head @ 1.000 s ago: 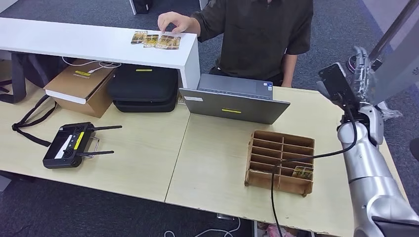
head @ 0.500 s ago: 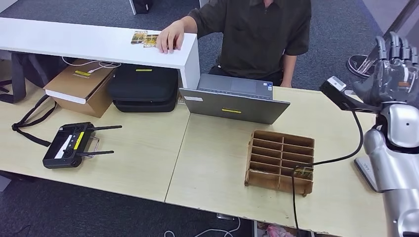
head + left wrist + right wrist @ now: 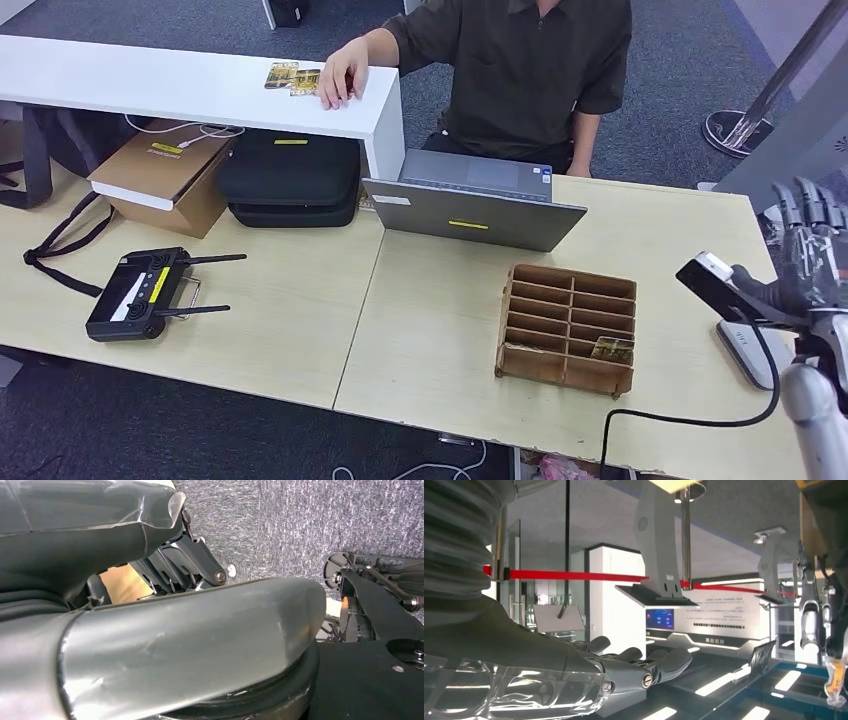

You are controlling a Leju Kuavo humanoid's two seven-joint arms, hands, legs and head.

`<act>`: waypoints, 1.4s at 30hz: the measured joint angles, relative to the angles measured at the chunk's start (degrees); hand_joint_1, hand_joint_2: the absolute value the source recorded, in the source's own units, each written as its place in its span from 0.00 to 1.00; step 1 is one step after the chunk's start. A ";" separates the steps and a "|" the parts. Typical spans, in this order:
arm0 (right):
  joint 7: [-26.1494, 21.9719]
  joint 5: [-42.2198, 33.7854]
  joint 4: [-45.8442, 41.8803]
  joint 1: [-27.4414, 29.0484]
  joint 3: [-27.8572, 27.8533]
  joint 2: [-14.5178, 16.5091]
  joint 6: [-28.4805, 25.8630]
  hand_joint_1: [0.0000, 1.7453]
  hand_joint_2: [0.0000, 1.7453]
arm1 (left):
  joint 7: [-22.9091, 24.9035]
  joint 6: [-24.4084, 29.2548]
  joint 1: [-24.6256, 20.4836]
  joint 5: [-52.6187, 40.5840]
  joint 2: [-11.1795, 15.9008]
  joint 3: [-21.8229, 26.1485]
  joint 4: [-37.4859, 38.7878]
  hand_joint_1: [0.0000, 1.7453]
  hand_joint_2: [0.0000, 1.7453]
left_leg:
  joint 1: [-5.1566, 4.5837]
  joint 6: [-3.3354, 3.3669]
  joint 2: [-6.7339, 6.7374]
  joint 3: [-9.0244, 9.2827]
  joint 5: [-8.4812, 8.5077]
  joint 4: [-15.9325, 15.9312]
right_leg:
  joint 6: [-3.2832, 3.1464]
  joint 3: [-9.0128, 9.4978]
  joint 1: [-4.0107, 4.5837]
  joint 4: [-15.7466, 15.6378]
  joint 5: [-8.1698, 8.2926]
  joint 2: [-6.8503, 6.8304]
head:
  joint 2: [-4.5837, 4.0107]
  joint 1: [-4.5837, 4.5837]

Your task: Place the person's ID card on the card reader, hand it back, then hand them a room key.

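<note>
Right hand (image 3: pixel 808 250) hangs at the table's (image 3: pixel 440 330) right edge, fingers (image 3: pixel 800 205) straight up and slightly apart, holding nothing; in the right wrist view the dark fingers (image 3: pixel 644 667) reach out empty too. Just below it lies the flat white card reader (image 3: pixel 745 350). Over on the white counter (image 3: pixel 180 85), the person's hand (image 3: pixel 342 72) presses down beside the yellow cards (image 3: pixel 292 77), partly covering them. One yellowish room key (image 3: pixel 612 349) sits in a front-right slot of the brown cardboard organizer (image 3: pixel 565 325). Left hand (image 3: pixel 175 565) shows dark fingers against grey carpet; whether they are curled or spread, I cannot tell.
</note>
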 joint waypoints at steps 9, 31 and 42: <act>1.56 1.69 -13.20 15.70 -6.68 1.23 1.47 0.00 1.00 | -0.02 0.03 -0.04 -1.32 -0.04 0.22 0.00 0.00 0.00 | 0.00 0.00 0.00 -0.01 0.00 -0.04 | 0.00 -0.02 0.00 0.00 -0.02 -0.02 | 0.00 0.02; 3.88 8.23 -25.72 30.36 -9.48 16.70 0.86 0.00 1.00 | -0.63 -0.08 -0.19 -2.24 -0.16 0.77 0.00 0.00 0.00 | 0.00 -0.01 0.06 0.02 0.01 -0.06 | -0.01 -0.01 0.00 0.00 -0.02 0.07 | 0.00 0.02; 5.35 8.13 -25.06 31.85 -4.72 20.50 -0.37 0.00 1.00 | -0.82 -0.01 -0.42 -2.11 -0.15 1.34 0.00 0.00 0.00 | 0.00 -0.01 0.07 0.02 0.01 -0.06 | -0.01 -0.01 0.00 0.00 -0.02 0.07 | 0.00 0.01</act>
